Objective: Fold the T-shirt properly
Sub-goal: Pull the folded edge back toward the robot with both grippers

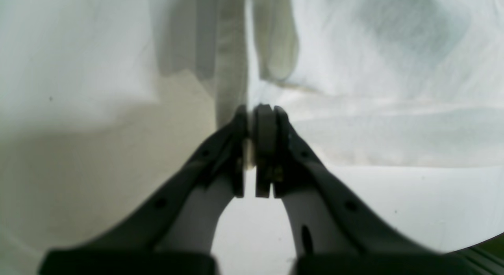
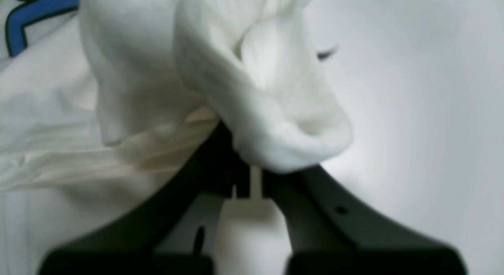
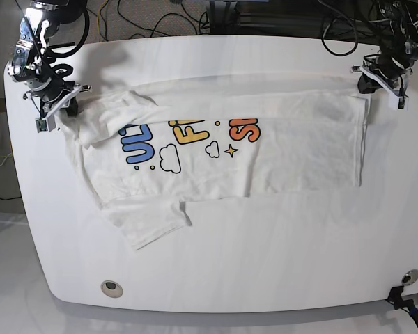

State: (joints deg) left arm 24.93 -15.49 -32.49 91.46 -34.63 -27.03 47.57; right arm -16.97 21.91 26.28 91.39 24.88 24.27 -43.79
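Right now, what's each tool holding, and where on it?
Both grip the T-shirt: the left tool pinches a hem corner, and the right tool clamps bunched white fabric at the opposite, sleeve end.

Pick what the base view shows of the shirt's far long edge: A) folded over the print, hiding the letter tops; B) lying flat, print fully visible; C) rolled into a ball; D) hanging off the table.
A: a white flap of the T-shirt covers the tops of the coloured letters.

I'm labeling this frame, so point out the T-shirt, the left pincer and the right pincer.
T-shirt (image 3: 299,149), base view, plain white folded panel.
left pincer (image 1: 252,109), left wrist view, closed tips pinching fabric.
right pincer (image 2: 246,164), right wrist view, tips under bunched cloth.
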